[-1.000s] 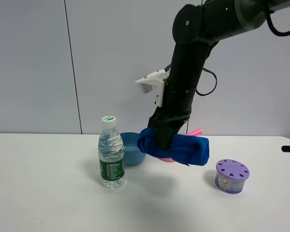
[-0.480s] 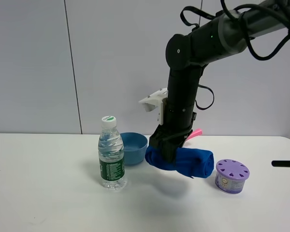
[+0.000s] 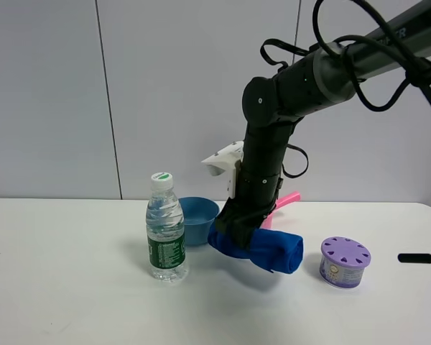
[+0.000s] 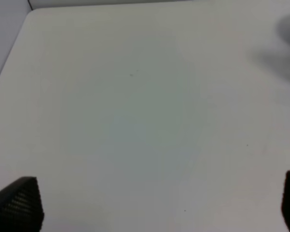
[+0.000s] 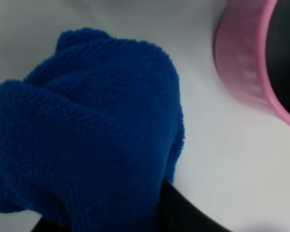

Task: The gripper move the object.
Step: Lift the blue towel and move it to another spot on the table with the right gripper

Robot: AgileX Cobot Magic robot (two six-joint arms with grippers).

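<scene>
My right gripper [image 3: 238, 228] is shut on a rolled blue towel [image 3: 269, 250] and holds it low over the white table [image 3: 72, 287], between the water bottle and the purple can. The towel fills the right wrist view [image 5: 87, 159] and hides most of the fingers; a dark finger [image 5: 183, 215] shows under it. A pink container [image 5: 253, 67] lies just beyond the towel. My left gripper [image 4: 154, 212] is open and empty over bare table, with only its fingertips [image 4: 19, 203] showing.
A clear water bottle [image 3: 165, 230] stands left of the towel. A blue bowl [image 3: 199, 219] sits behind it. A purple can [image 3: 344, 261] with a holed lid stands to the right. A thin black object [image 3: 420, 258] pokes in at the right edge.
My right arm has lowered the blue towel toward the table and shifted it slightly left. The black object at the right edge has slid further in.
</scene>
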